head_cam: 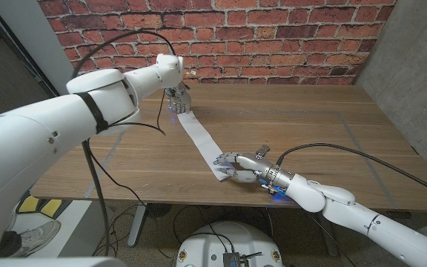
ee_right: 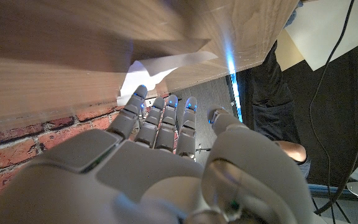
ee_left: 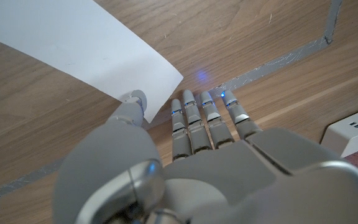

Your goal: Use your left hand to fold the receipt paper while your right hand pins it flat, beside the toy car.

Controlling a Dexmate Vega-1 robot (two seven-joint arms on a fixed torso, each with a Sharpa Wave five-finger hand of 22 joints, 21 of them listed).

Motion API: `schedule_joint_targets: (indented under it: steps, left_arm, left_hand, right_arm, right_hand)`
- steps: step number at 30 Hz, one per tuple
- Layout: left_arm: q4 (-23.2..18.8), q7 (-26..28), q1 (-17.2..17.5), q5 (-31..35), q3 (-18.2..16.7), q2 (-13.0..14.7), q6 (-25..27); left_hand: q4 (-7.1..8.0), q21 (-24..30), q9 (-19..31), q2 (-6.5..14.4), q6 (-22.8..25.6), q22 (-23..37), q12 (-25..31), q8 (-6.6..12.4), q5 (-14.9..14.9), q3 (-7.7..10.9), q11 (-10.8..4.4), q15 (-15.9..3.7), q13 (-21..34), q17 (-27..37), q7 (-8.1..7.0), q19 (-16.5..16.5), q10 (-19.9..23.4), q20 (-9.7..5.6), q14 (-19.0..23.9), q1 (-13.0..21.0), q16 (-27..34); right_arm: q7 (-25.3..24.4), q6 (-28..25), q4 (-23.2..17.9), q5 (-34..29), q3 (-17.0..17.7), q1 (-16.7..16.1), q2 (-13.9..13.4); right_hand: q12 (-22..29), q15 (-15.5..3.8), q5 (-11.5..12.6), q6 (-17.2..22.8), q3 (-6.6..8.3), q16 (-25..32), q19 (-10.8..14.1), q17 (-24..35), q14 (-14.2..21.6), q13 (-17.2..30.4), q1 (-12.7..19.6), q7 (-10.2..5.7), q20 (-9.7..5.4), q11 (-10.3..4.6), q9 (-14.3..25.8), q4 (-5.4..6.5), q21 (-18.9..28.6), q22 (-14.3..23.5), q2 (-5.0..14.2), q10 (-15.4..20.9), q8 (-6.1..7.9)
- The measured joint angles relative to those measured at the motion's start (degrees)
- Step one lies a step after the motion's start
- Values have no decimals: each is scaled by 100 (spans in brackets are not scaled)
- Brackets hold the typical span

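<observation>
Long white receipt (head_cam: pixel 201 141) lies flat on the wooden tabletop (head_cam: pixel 302 133), running diagonally between the two hands. Left hand (head_cam: pixel 177 100) sits at the far end — in the left wrist view its thumb tip (ee_left: pixel 135 99) touches the paper's corner edge, the other fingers (ee_left: pixel 207 118) straight, side by side on bare wood just beside the paper, nothing clamped. Right hand (head_cam: pixel 237 165) is at the near end, fingers (head_cam: pixel 223 159) stretched out and slightly apart, tips hovering above the paper's end, neither pressing nor gripping. Grey tape line (ee_left: pixel 278 62) beyond the left fingertips; white power strip (ee_left: pixel 353 127) beside that hand.
</observation>
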Motion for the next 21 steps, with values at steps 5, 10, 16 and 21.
schedule_joint_targets:
  steps: [5,10,16,21]
  left_arm:
    - [307,365,0,-148,142,-140,-182]
    - [441,622,6,-287,262,-203,-288]
    - [382,749,22,-490,366,-154,-301]
    - [324,825,32,-674,380,-97,-341]
  left_hand:
    - [-6,0,0,0,160,0,118,-6,0,-53,6,-40,0,0,53,42,331,-42,182,0,22]
    - [15,41,0,0,393,0,228,-6,0,-115,49,-84,-1,-16,123,117,733,-57,475,0,101]
    - [19,88,28,0,1053,-1,374,184,22,-123,-17,-179,26,-43,265,209,1319,-88,796,0,108]
    - [30,88,28,0,1309,-1,418,221,24,-134,-27,-200,26,-69,349,256,1522,-92,921,0,108]
  right_arm:
    - [-2,28,18,15,19,-10,-15]
    - [-9,55,32,34,35,-16,-23]
    - [-13,90,60,46,57,-16,-25]
    - [-20,128,89,52,63,-14,-21]
  right_hand:
    - [0,0,0,0,0,0,0,0,0,0,0,0,0,0,0,0,0,0,0,0,0]
    - [0,0,0,0,7,0,0,0,0,0,0,0,0,0,0,7,0,0,0,0,0]
    - [0,0,0,0,21,0,-1,0,0,0,0,0,1,0,0,21,0,0,0,0,0]
    - [0,0,0,20,21,0,-1,-1,0,0,23,21,1,0,0,21,0,0,23,0,-22]
